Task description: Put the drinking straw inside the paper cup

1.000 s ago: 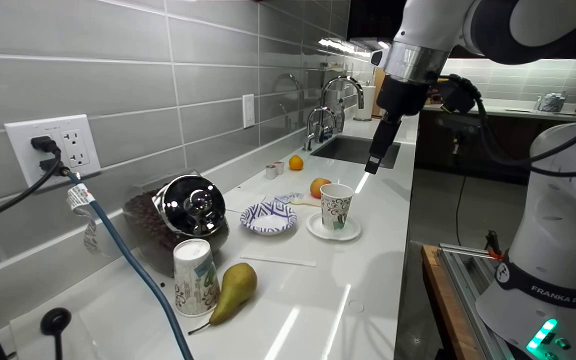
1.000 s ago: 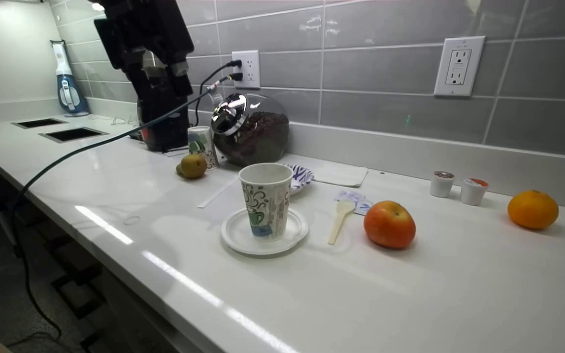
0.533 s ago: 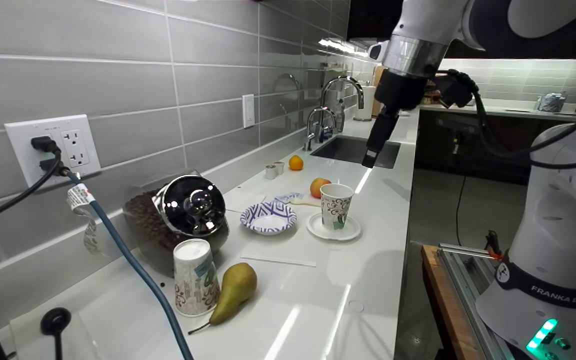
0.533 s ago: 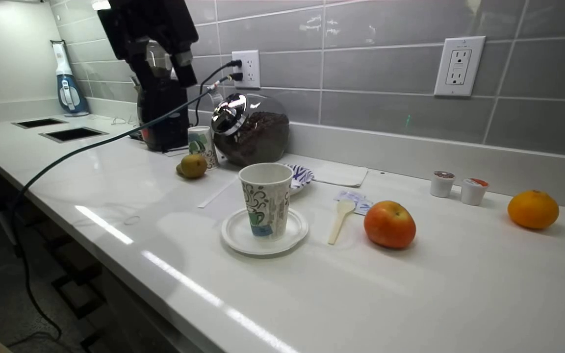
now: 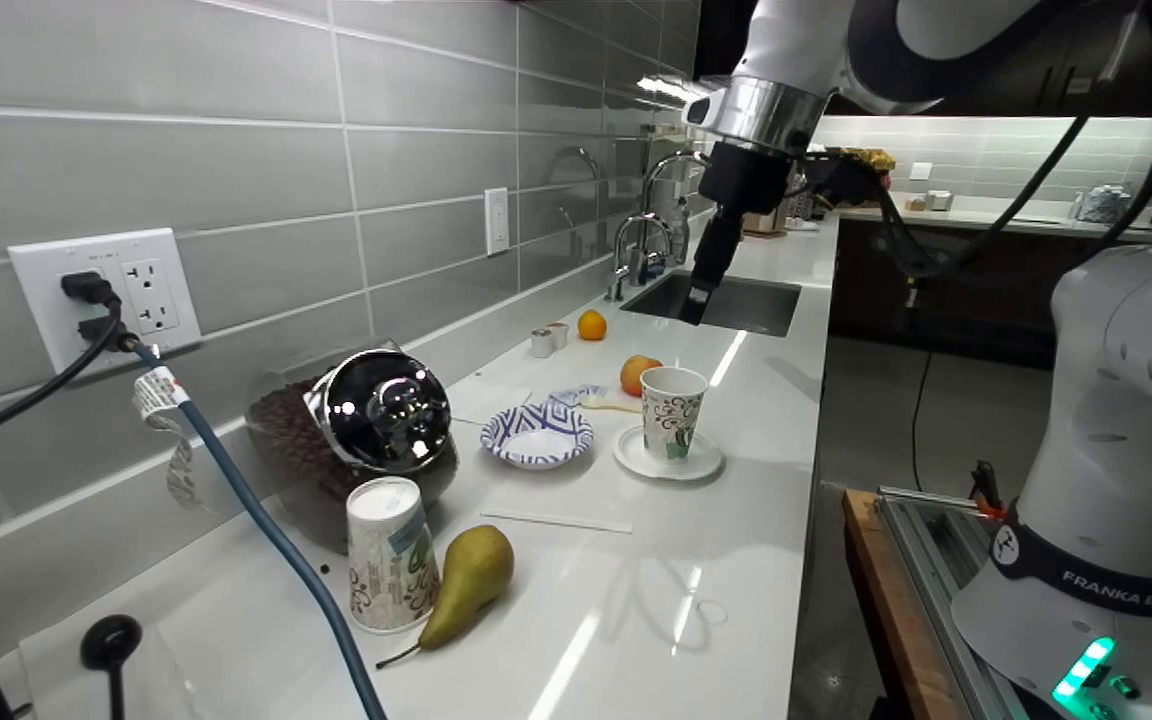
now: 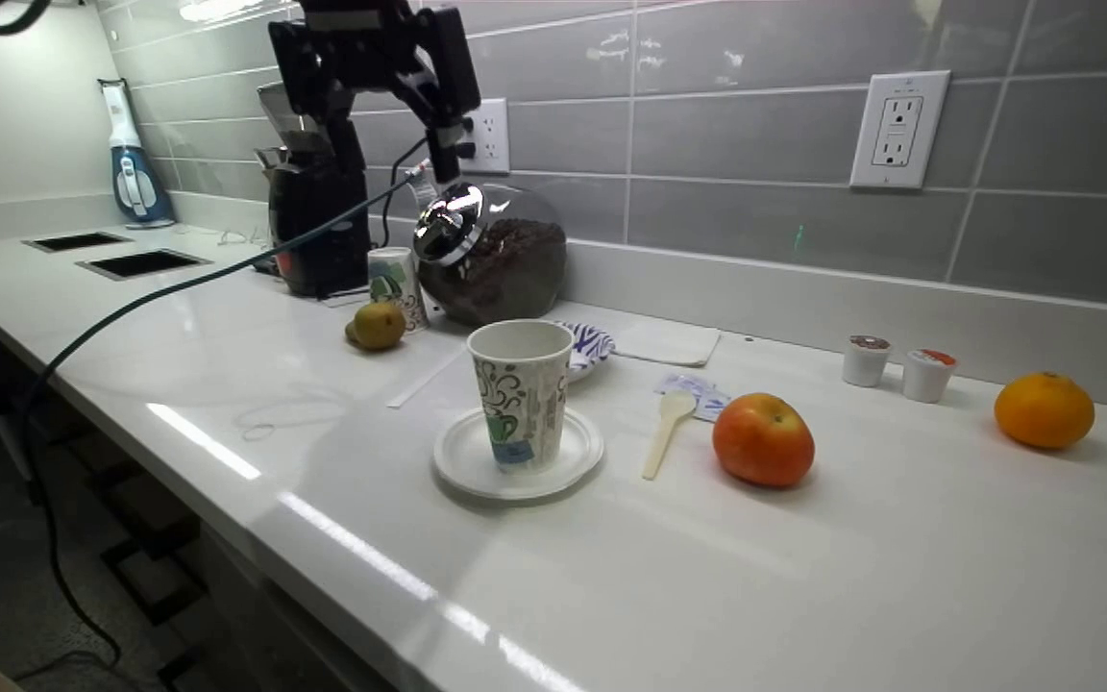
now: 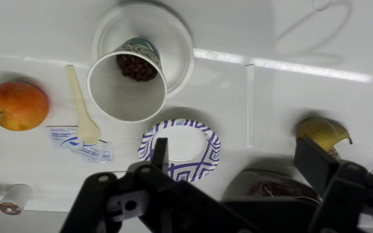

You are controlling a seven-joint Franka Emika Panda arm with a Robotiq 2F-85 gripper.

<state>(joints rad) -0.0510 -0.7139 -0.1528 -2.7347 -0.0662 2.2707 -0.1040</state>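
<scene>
The drinking straw, thin, white and apparently wrapped, lies flat on the counter in both exterior views (image 5: 556, 521) (image 6: 427, 378) and in the wrist view (image 7: 250, 106). An upright patterned paper cup (image 5: 673, 410) stands on a small white plate (image 6: 457, 461); it also shows in an exterior view (image 6: 525, 394). In the wrist view the cup (image 7: 118, 94) has dark red beans at its bottom. My gripper (image 5: 696, 305) is open and empty, high above the counter; its fingers are apart in an exterior view (image 6: 400, 163) and in the wrist view (image 7: 236, 155). The straw lies below, between the fingers in the wrist view's width.
A blue-patterned bowl (image 5: 536, 437) lies between straw and cup. A bean jar (image 5: 376, 440), an upside-down patterned cup (image 5: 391, 560) and a pear (image 5: 476, 570) are close to the straw. A spoon (image 6: 671, 432) and red fruit (image 6: 763, 439) lie past the cup. A blue cable (image 6: 217, 274) crosses the scene.
My open gripper has moved through the air, leftward in an exterior view and rightward in the opposite-facing one, closer to the tiled wall. The straw, cup and other objects have not moved.
</scene>
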